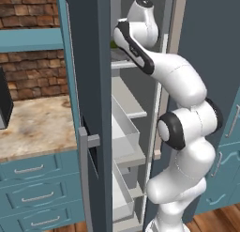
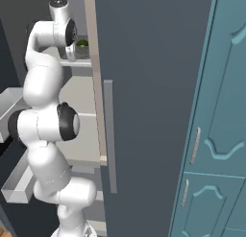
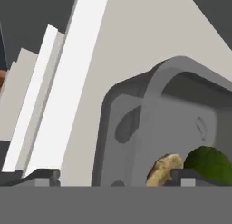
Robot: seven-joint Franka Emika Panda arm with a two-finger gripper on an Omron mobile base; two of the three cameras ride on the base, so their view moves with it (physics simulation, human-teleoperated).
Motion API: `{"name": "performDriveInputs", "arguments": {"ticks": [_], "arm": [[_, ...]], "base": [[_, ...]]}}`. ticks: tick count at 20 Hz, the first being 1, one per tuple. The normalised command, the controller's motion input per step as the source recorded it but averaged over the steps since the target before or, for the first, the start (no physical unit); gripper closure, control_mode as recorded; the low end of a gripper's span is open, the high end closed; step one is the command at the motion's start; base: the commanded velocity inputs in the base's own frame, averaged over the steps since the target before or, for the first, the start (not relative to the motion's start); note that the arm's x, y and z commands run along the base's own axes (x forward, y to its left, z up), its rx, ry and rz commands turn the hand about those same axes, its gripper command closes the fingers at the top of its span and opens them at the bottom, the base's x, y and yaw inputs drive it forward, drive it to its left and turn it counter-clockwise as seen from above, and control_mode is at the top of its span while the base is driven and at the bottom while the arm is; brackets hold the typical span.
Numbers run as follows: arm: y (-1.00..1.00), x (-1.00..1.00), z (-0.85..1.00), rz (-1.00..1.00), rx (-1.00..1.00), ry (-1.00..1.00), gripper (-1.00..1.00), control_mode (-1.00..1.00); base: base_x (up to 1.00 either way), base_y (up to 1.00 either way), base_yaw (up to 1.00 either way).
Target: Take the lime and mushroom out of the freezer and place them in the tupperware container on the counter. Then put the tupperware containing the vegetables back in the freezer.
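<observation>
Now the gripper (image 3: 115, 175) has its fingers spread wide, and the tupperware container (image 3: 131, 128) with the lime (image 3: 209, 162) and mushroom (image 3: 164, 168) sits on a freezer (image 1: 89, 85) shelf, so a bump from the hand pulling out could knock it off.

Tupperware container (image 3: 131, 128): dark grey tray with rounded corners and raised rim, right half of the hand view, resting on a pale freezer shelf.
Lime (image 3: 209, 163): dark green, round, inside the tray, lower right.
Mushroom (image 3: 162, 169): tan, speckled, just left of the lime.
Freezer (image 1: 91, 85): slate-blue door open, centre of the left base view.
Counter (image 1: 37, 125): marbled beige, left.
</observation>
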Motion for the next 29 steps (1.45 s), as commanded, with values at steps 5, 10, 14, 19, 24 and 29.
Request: {"name": "performDriveInputs", "arguments": {"ticks": [5, 10, 14, 19, 24, 29], "arm": [[-0.31, -0.91, 0.0, 0.0, 0.0, -0.14, -1.0, -1.0], [-0.39, -1.0, 0.08, 0.0, 0.0, -0.22, -1.0, -1.0], [-0.55, -1.0, 0.09, 0.0, 0.01, -0.29, -1.0, -1.0], [-0.58, -1.0, 0.54, 0.06, 0.04, -0.29, -1.0, -1.0], [-0.51, -1.0, 0.53, 0.17, 0.04, -0.08, -1.0, -1.0], [-0.32, -1.0, 0.1, 0.17, 0.02, 0.03, -1.0, -1.0]], "base": [[0.0, 0.0, 0.0], [0.0, 0.0, 0.0], [0.0, 0.0, 0.0], [0.0, 0.0, 0.0], [0.0, 0.0, 0.0], [0.0, 0.0, 0.0]]}}
